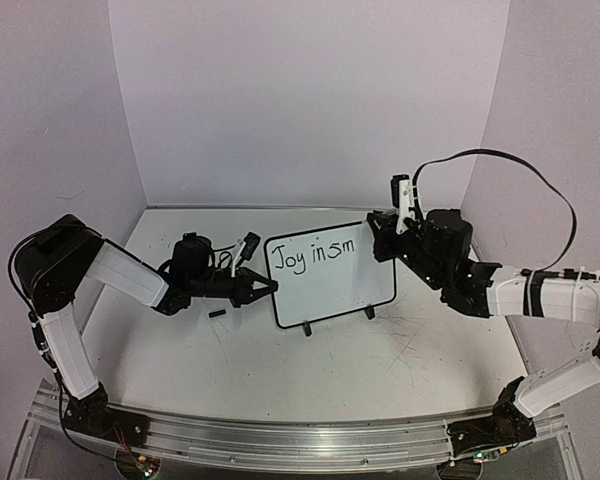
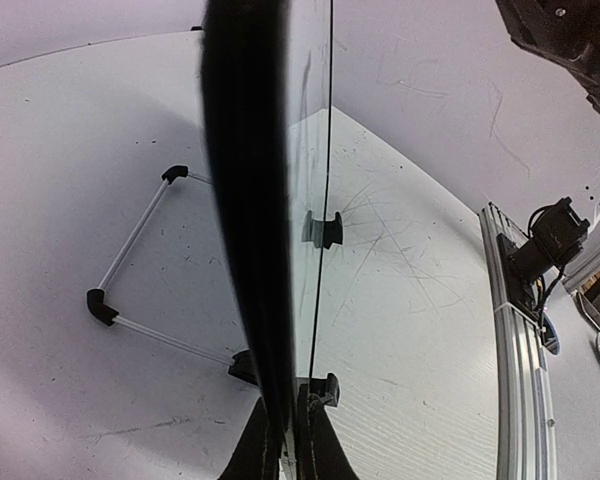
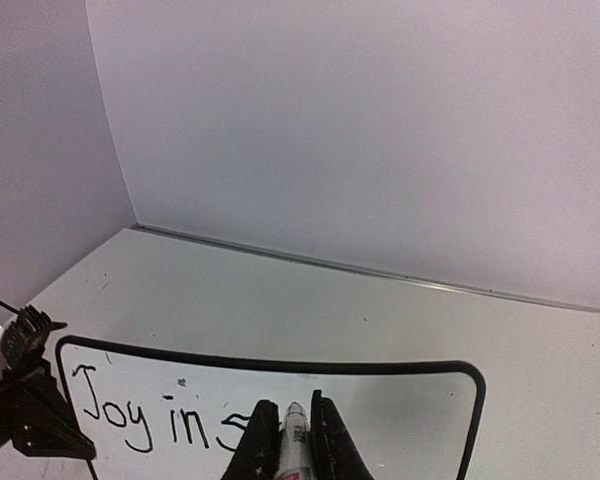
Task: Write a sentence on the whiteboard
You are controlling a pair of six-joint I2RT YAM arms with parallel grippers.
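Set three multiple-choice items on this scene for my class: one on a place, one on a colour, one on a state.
1. Where do the left jaws clamp the whiteboard? A) its left edge B) its top edge C) a foot
2. What colour is the lettering? A) red B) black C) green
3. What state are the right jaws in? A) open and empty B) shut on a marker C) shut on a cloth
Answers: 1 A, the top view shows them at the board's left edge; 2 B, "Joy in sm" reads black; 3 B, the right wrist view shows the marker between them.
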